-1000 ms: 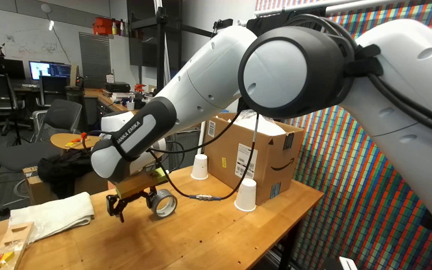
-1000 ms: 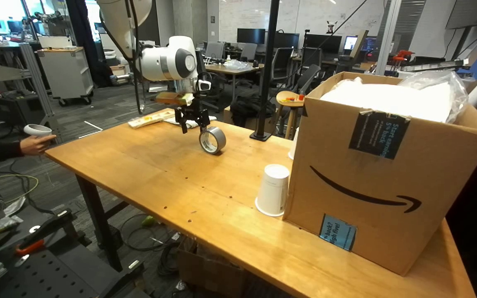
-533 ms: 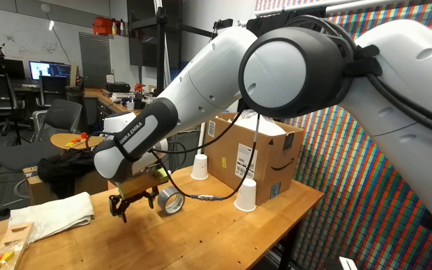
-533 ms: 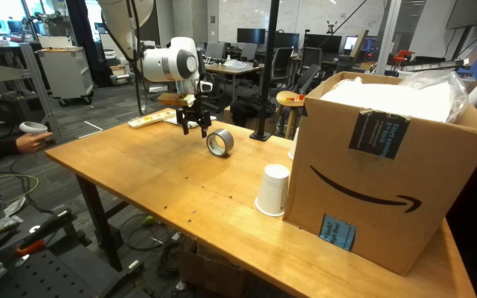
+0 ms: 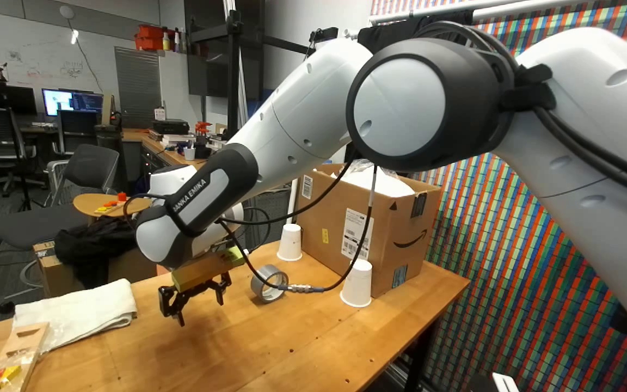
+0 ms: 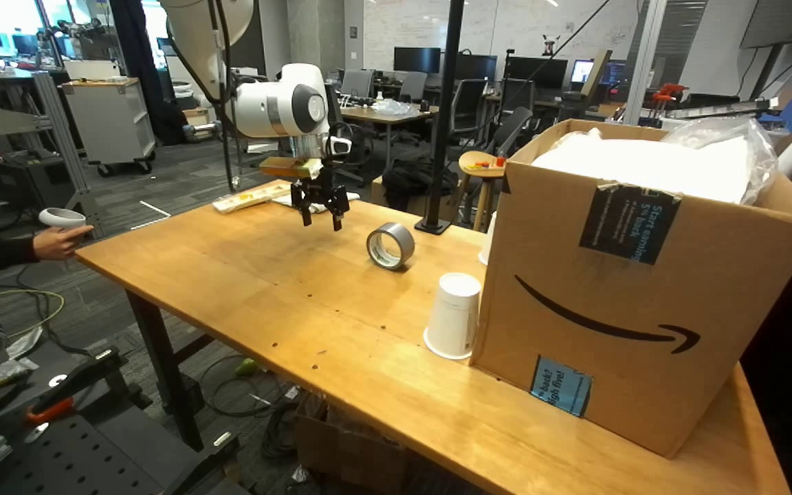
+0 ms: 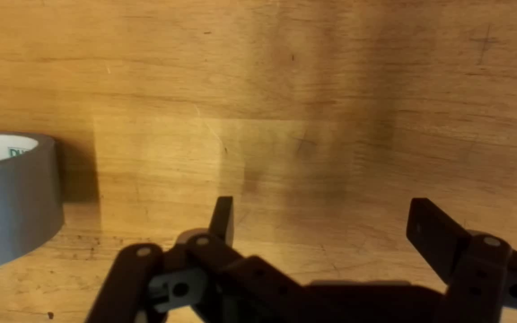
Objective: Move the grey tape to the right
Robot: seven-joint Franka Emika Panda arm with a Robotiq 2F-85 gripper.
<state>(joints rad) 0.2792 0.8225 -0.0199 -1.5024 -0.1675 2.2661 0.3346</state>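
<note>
The grey tape stands upright on its edge on the wooden table, apart from the gripper. It shows in both exterior views (image 5: 258,287) (image 6: 405,240), to the right of the gripper. A hanging cable crosses in front of it in an exterior view. In the wrist view the tape (image 7: 16,206) is at the left edge, partly cut off, with its white inner core showing. My gripper (image 5: 201,312) is low above the table, also seen in an exterior view (image 6: 322,225). In the wrist view the gripper (image 7: 322,199) is open with its fingers wide apart and nothing between them.
Two upturned white paper cups (image 5: 290,242) (image 5: 357,283) stand beside a large cardboard box (image 6: 575,282) to the tape's right. A folded cream cloth (image 5: 77,307) and a wooden puzzle board (image 5: 22,348) lie on the gripper's other side. A black post (image 6: 444,103) stands at the far table edge.
The tape was at the gripper's finger one second ago. It has moved off to the right in both exterior views, still upright, leaving a gap. The gripper has moved only slightly and stays open.
</note>
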